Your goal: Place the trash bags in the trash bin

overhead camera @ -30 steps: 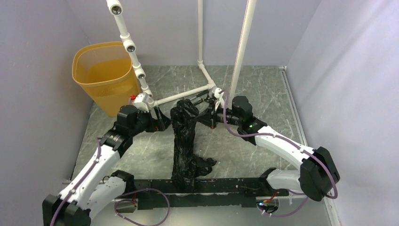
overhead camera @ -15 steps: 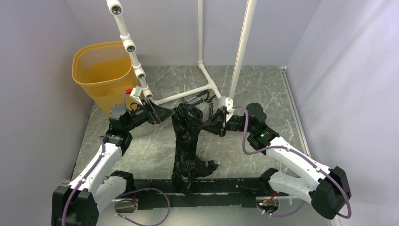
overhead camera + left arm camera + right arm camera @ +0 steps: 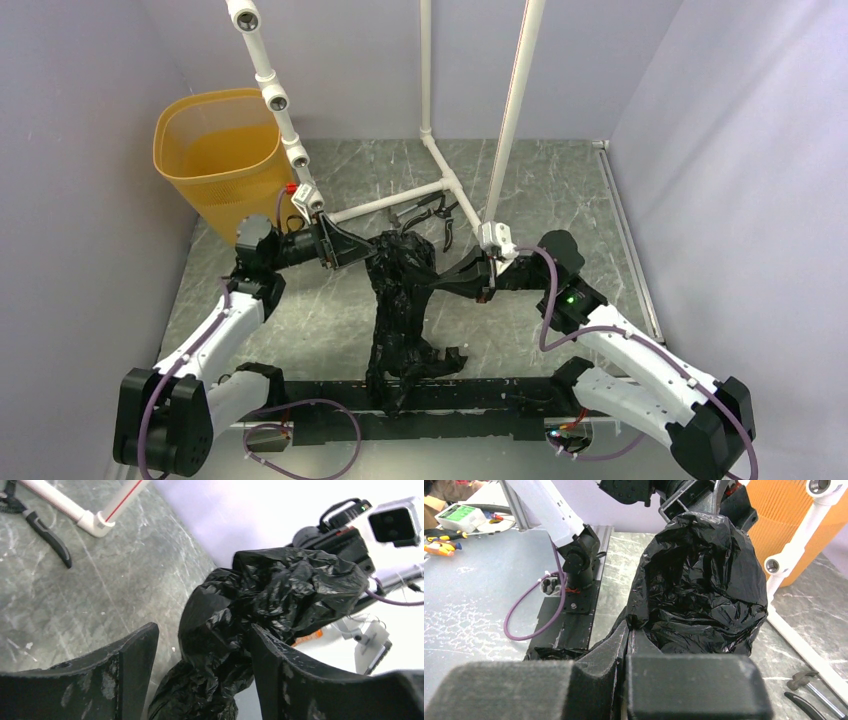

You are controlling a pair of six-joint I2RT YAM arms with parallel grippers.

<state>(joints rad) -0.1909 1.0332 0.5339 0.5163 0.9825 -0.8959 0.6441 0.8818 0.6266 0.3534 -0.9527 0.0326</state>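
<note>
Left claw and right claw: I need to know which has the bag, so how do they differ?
The left claw is open, the raised top of the trash bag between its fingers, unclamped; the right claw is shut on a fold of it. The left claw reaches from the trash bin side, the right claw from the opposite side. Both are black, at the bag's top.
</note>
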